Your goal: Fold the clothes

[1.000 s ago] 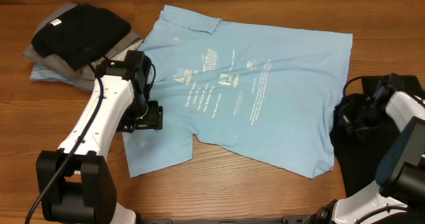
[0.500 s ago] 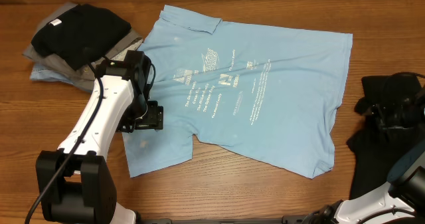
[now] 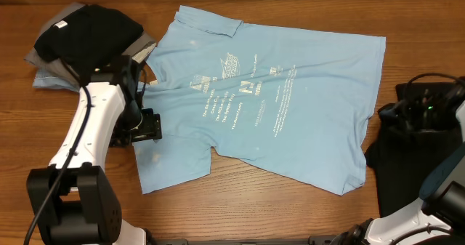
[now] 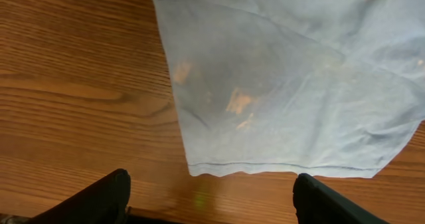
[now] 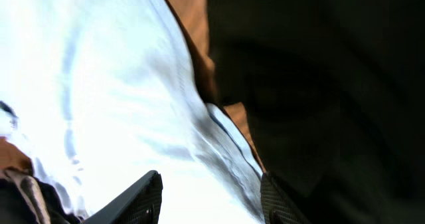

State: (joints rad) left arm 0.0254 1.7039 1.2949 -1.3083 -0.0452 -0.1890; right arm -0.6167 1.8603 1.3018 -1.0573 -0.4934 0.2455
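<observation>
A light sky-blue T-shirt [image 3: 276, 92] with white logos lies spread flat on the wooden table. My left gripper [image 3: 149, 126] hovers at the shirt's left sleeve. In the left wrist view its fingers [image 4: 209, 204] are open and empty over bare wood, just short of the sleeve hem [image 4: 279, 117]. My right gripper [image 3: 389, 114] is by the shirt's right edge, above a black garment [image 3: 407, 172]. In the right wrist view its fingers [image 5: 209, 201] are open, with the shirt's edge [image 5: 113, 98] between them and the black garment [image 5: 319, 84] on the right.
A pile of folded clothes [image 3: 87, 34], black on top of grey and pale blue, sits at the back left corner, close behind my left arm. The black garment fills the table's right edge. Bare wood [image 3: 254, 201] runs along the front.
My left arm has shifted left, off the sleeve. My right gripper pulled back right, then came a little left toward the shirt's edge; the black garment under it shifted.
</observation>
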